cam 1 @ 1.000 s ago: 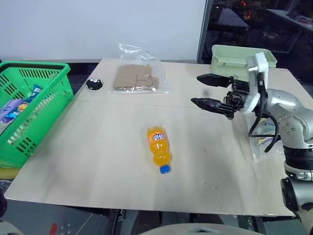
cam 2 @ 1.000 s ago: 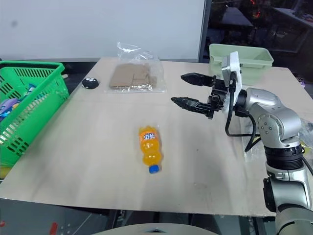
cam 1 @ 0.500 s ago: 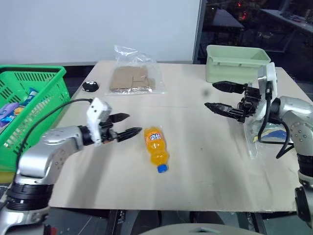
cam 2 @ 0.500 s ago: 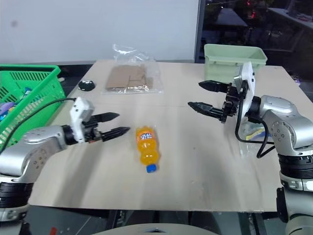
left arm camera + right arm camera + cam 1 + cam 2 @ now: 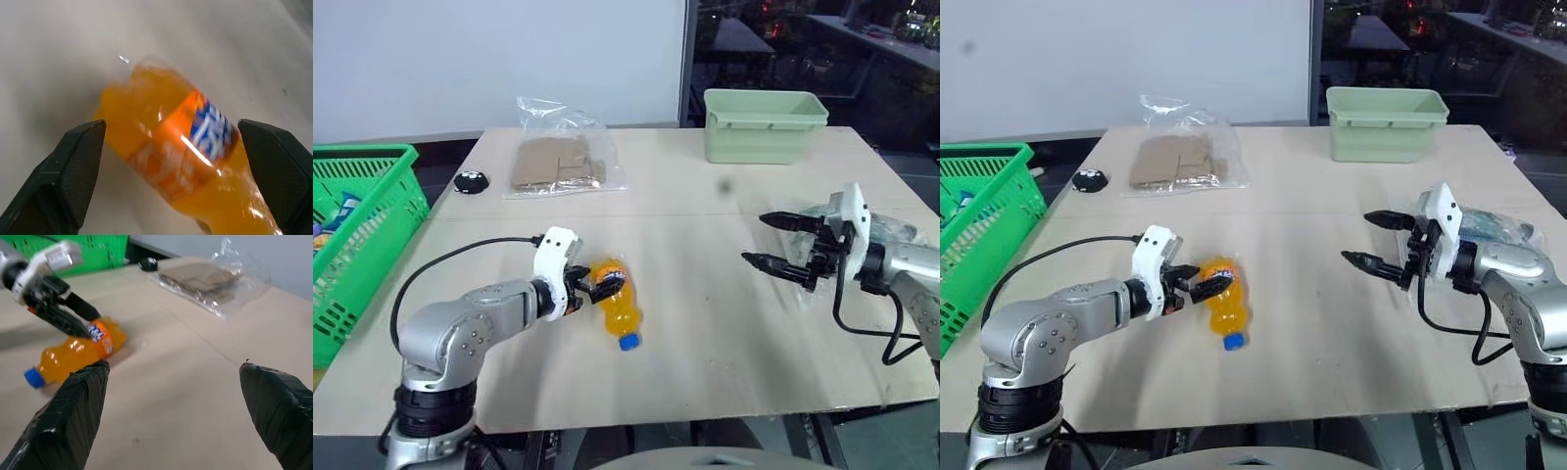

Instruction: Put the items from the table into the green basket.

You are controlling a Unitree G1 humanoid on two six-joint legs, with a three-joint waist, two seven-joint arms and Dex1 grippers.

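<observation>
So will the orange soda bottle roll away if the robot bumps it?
Probably yes. The orange soda bottle is round and lies on its side on the smooth table, so a nudge could roll it. It looks full, so fairly heavy for its size. The left gripper is open around it, not squeezing yet.

The scene is evenly and brightly lit from overhead, and the table (image 5: 705, 225) is rendered pale with only soft, faint shadows under the arms. The white wall (image 5: 489, 59) behind is washed flat, while the area beyond it at the far right is left dark, with small points of light. Small glints are seen on the soda bottle (image 5: 181, 147), which is smeared by motion blur in the left wrist view. The black fingers (image 5: 73, 411) are shown fairly sharp in the right wrist view.
</observation>
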